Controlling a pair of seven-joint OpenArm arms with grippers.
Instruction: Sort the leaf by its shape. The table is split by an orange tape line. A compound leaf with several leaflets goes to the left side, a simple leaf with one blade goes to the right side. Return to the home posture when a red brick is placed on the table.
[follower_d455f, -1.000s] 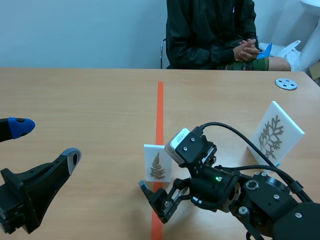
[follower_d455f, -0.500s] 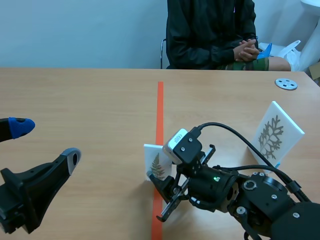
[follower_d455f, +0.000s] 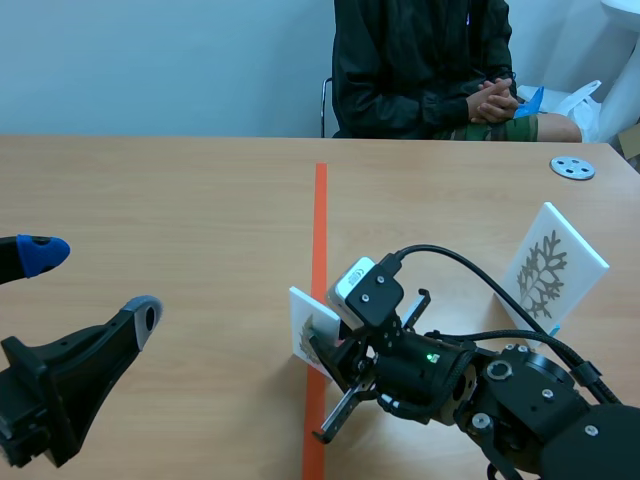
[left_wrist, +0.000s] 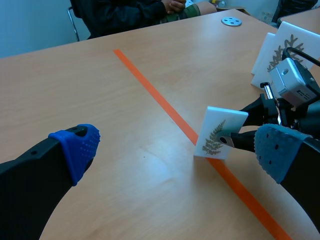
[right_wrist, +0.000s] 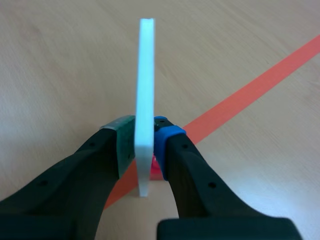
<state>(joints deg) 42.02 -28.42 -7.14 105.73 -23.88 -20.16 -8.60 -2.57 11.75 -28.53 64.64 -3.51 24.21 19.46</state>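
A small white card with a fern-like compound leaf (follower_d455f: 304, 322) stands on the orange tape line (follower_d455f: 319, 220) near the table's front. My right gripper (follower_d455f: 326, 350) is shut on it from the right. In the right wrist view the card (right_wrist: 145, 90) shows edge-on, pinched between the green and blue pads (right_wrist: 163, 134) of the gripper (right_wrist: 145, 142). From the left wrist view the fern card (left_wrist: 220, 131) faces me, just ahead of the open left gripper (left_wrist: 175, 150). That left gripper (follower_d455f: 95, 285) hangs at the table's near left, far from the card.
A second, larger white card with a lobed leaf (follower_d455f: 548, 268) leans on the right side, behind the right arm. A grey disc (follower_d455f: 572, 167) lies at the far right. A person (follower_d455f: 420, 70) sits across the table with hands folded.
My right gripper has gone from open to shut on the fern card, which has turned and tilted a little. The left arm has not moved.
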